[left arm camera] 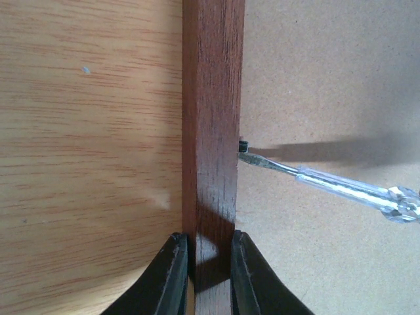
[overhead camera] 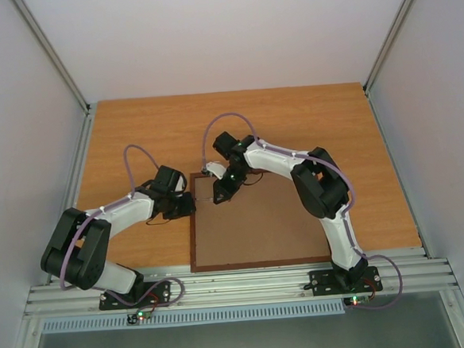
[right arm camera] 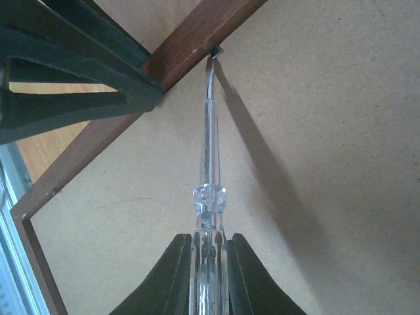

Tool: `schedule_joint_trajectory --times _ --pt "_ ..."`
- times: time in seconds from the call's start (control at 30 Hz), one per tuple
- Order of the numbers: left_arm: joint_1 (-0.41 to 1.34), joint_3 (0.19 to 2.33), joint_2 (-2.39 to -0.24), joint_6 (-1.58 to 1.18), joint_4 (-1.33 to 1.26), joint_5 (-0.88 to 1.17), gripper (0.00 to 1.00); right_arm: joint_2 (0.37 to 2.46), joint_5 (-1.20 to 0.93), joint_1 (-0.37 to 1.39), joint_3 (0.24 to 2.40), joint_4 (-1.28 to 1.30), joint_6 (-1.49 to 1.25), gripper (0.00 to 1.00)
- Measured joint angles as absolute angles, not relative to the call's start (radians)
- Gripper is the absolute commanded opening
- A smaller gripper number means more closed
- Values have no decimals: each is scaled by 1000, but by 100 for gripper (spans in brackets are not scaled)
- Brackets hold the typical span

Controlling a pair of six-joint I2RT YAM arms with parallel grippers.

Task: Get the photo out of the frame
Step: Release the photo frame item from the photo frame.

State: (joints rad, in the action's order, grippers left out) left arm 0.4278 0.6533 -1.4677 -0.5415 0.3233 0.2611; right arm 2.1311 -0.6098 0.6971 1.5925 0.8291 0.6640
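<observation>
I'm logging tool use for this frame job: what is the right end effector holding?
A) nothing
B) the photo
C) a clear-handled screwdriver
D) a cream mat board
C: in the right wrist view the right end effector is closed on the clear handle of a screwdriver, whose tip sits at a small dark tab on the inner edge of the frame.

The thin reddish-brown wooden picture frame (left arm camera: 210, 98) showed fine grain under a soft satin finish. Its brown hardboard back (left arm camera: 328, 79) looked matt and faintly fibrous. The light wood-grain table (left arm camera: 85, 131) was smooth. The slim clear-handled screwdriver (left arm camera: 348, 189) had glossy plastic and a dull metal blade. The left pincer (left arm camera: 209, 244) was black, faintly shiny plastic.
</observation>
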Motion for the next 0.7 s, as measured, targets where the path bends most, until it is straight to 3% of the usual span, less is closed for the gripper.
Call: schedule_joint_trajectory --times 0.7 --pt "472 656 -1463 -541 324 190 7 2178 -406 787 1839 1032 595 1"
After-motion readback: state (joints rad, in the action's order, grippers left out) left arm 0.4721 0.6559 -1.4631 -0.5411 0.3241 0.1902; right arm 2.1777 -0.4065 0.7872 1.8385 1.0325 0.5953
